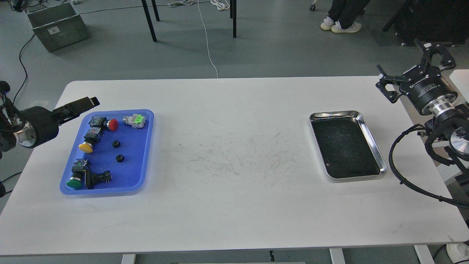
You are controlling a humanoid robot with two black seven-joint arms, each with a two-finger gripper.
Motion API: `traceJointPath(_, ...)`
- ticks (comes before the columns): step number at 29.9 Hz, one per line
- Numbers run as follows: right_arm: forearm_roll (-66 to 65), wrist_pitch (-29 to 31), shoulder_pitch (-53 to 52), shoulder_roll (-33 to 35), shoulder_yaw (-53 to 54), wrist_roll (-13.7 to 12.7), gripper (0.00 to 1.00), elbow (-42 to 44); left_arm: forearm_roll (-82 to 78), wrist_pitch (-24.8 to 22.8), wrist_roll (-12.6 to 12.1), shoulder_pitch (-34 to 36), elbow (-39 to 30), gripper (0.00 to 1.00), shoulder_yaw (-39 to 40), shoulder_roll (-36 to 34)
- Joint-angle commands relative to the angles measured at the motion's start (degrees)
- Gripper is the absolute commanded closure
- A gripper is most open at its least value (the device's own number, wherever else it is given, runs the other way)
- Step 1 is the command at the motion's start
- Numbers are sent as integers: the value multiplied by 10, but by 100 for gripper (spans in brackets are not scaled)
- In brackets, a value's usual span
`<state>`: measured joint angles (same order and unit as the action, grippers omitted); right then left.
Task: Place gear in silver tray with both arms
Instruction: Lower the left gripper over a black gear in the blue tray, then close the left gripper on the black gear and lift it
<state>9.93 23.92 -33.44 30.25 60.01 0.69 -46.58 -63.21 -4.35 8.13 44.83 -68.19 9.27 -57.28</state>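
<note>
Gears (116,144) sit in the blue tray (143,121), silver tray (370,136) holds nothing, right gripper (417,66) spreads wide with nothing held, left gripper (86,103) hard to tell.

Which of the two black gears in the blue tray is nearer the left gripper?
The upper gear, beside the yellow button; the other gear lies lower, farther from the left gripper.

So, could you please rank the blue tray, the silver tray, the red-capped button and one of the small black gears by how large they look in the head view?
1. Blue tray, largest.
2. Silver tray, somewhat smaller in outline.
3. Red-capped button, far smaller.
4. Small black gear, smallest; the second gear looks alike.
</note>
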Motion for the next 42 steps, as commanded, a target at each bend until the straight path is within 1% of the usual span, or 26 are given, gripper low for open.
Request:
traceJointPath(1,0,0,0,1,-1,0,2,3,-113,11,-13,-4,12,1,-13,23)
traceJointPath(4,0,2,1,-3,-2,1,2,5,-161,14,-14,-4,25,1,-18,42)
traceJointPath(7,-1,2,7,-5,-2,2,2,7,-176,14,-18,-11,29,2,-28,52)
traceJointPath(10,-1,2,14,-5,-1,2,1,9,-193,14,-14,-13,34,2,-33,64)
traceJointPath(13,-1,2,17,-5,-1,2,1,20,-206,14,-15,-13,40,2,-34,85)
traceJointPath(19,-1,2,18,-5,-1,2,1,25,-241,15,-10,-14,107,3,-34,148)
traceJointPath(25,-1,3,22,-5,-2,2,1,25,-241,15,-7,-14,152,4,-34,174)
traceJointPath(28,-1,3,23,-5,-2,2,1,25,-241,15,8,-14,181,5,-34,189)
traceJointPath(30,-1,3,25,-5,-2,2,1,24,-241,15,13,-15,193,5,-34,191)
traceJointPath(34,-1,3,26,-5,-2,2,1,25,-241,15,15,-15,210,9,-35,203)
traceJointPath(37,-1,3,26,-5,-2,2,1,24,-241,15,21,-16,225,15,-35,205)
traceJointPath(41,-1,3,26,-5,-2,2,1,24,-241,15,22,-17,240,16,-48,213)
traceJointPath(42,-1,3,26,-5,-2,2,1,22,-241,15,24,-16,244,18,-53,214)
